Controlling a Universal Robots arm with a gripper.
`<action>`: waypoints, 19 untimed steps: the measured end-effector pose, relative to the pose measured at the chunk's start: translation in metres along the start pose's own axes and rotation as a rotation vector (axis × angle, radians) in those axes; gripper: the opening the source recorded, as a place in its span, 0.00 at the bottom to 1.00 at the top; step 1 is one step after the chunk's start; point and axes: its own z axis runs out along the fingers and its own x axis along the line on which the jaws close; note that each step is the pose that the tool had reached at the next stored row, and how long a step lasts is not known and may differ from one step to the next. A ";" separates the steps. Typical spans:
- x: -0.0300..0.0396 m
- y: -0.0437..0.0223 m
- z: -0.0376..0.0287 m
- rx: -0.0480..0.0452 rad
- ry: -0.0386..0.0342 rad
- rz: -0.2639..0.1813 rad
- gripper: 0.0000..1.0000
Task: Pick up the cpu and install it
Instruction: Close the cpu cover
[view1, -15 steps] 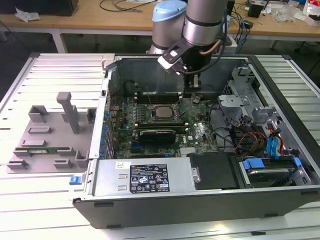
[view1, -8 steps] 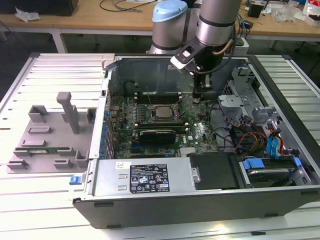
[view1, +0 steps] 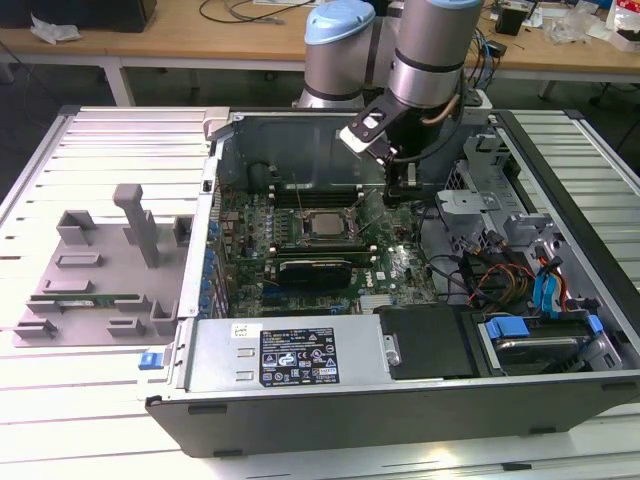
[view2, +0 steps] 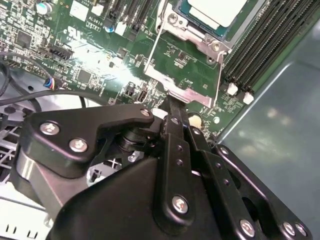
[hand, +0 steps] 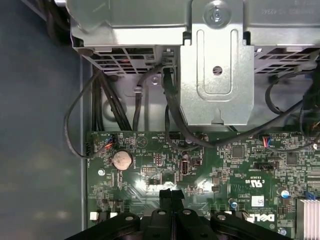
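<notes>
The cpu (view1: 318, 226), a square chip with a silver top, lies in the metal-framed socket (view1: 300, 243) on the green motherboard inside the open computer case. In the second wrist view the cpu (view2: 215, 10) sits beside the open silver socket frame (view2: 187, 35). My gripper (view1: 401, 196) hangs low over the board on the exterior view's right of the socket. Its black fingers are shut together with nothing between them. In the second wrist view the gripper (view2: 172, 104) has its tip right at the frame's silver tab (view2: 189, 95). In the first wrist view the gripper (hand: 171, 192) points down at the board.
Black memory slots (view2: 260, 55) run beside the socket. A metal drive cage (hand: 215, 60) and black cables (hand: 100, 100) stand past the board's edge, near a coin battery (hand: 121, 160). A grey fixture (view1: 100, 270) with a green memory stick (view1: 95, 298) lies outside the case.
</notes>
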 end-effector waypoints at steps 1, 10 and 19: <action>-0.0001 0.0000 0.0024 0.0000 0.0001 0.000 0.11; -0.0001 -0.0016 0.0036 -0.0001 0.0001 0.000 0.11; -0.0001 -0.0172 0.0035 -0.0006 0.0000 0.000 0.11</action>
